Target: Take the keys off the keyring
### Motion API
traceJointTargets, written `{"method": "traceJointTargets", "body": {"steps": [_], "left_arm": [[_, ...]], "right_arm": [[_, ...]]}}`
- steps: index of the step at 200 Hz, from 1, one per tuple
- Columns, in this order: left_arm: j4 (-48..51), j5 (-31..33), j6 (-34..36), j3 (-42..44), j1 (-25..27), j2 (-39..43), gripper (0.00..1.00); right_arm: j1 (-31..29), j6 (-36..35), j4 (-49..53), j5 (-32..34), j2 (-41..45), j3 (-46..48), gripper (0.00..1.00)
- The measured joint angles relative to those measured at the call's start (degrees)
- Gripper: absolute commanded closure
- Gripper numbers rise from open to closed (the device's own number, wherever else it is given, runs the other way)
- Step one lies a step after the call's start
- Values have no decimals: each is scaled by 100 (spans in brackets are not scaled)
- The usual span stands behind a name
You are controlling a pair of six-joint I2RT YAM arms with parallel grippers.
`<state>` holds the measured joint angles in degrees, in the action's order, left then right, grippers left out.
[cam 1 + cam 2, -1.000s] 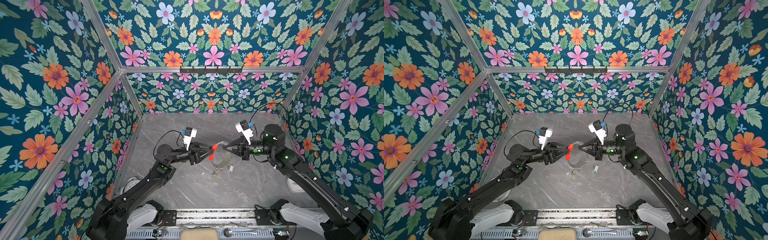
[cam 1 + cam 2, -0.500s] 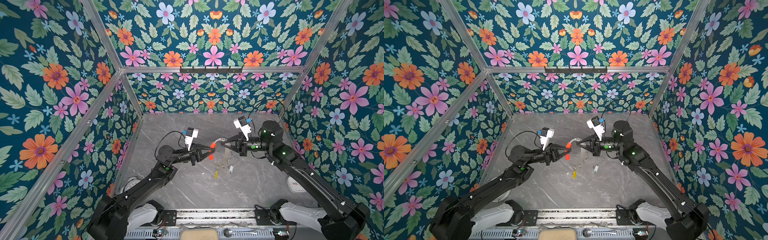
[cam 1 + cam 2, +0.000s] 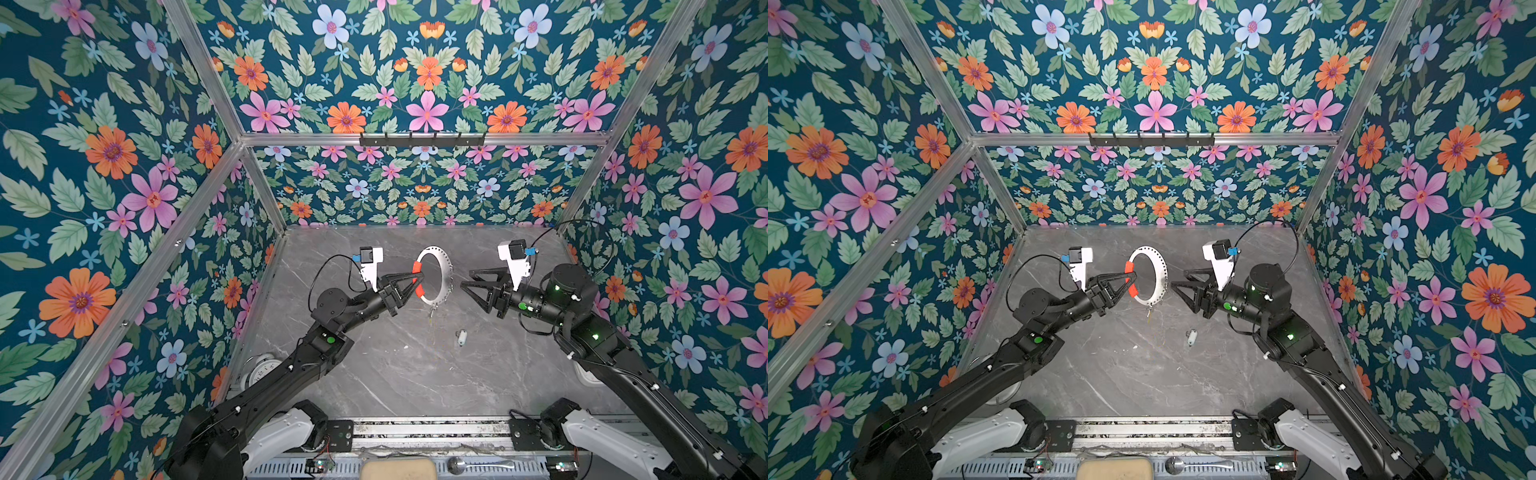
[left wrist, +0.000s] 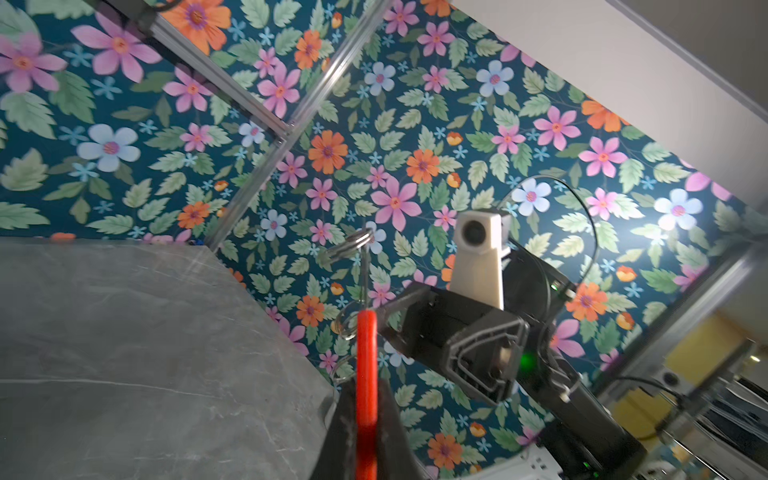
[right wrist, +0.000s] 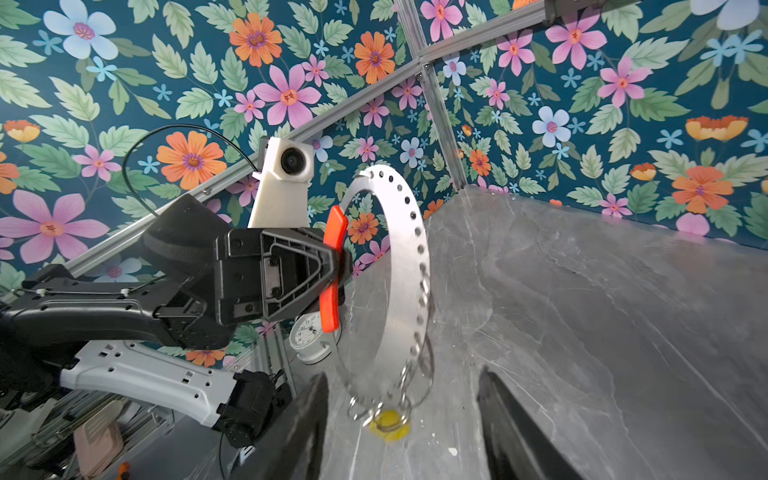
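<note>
Nearest: white key [image 3: 461,337] lies flat on the surface [image 3: 395,374], at 5 o'clock from the ring [image 3: 447,270] and well apart from it. It is not attached, so I read one key as already off.

Next out: yellow key [image 5: 388,424] hangs from the ring's 6 o'clock, long axis plumb. It looks clear of the surface, though contact can't be ruled out.

Farther: the ring is held upright in the air, its open face toward both top views. Left pincer [image 3: 417,279] is pressed together on the red section [image 5: 334,226] at 9 o'clock. Right pincer [image 3: 466,279] is spread and empty, just beside the rim at 3 o'clock, not touching.

Judgement: the yellow key sits at about 7 o'clock from the right pincer, lower and inboard. The right arm is the free and nearer one, and it would need to drop and come in under the rim. A hanging key may swing on contact.
</note>
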<state>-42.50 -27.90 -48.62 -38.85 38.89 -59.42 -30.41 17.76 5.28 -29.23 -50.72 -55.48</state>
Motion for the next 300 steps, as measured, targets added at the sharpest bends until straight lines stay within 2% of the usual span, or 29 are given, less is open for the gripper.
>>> {"method": "traceJointTargets", "body": {"steps": [22,44,86,111,143,245,300], "left_arm": [[369,673,199,-111,205,7,100],[667,1204,378,-236,350,4,100],[892,1869,546,-308,522,68,100],[997,2028,595,-337,570,81,100],[1034,2181,658,-339,603,127,100],[1045,2197,719,-354,723,146,100],[1045,2199,765,-354,761,146,100]], "right_arm": [[-433,-177,57,304,20,109,45],[-911,-363,107,597,-136,210,51],[-1060,-424,22,885,-433,533,52],[-1064,-426,-103,835,-660,503,57],[-1067,-444,-192,695,-898,376,57],[-1075,-490,-234,721,-1233,131,73],[-1075,-553,-260,748,-1250,101,88]]}}
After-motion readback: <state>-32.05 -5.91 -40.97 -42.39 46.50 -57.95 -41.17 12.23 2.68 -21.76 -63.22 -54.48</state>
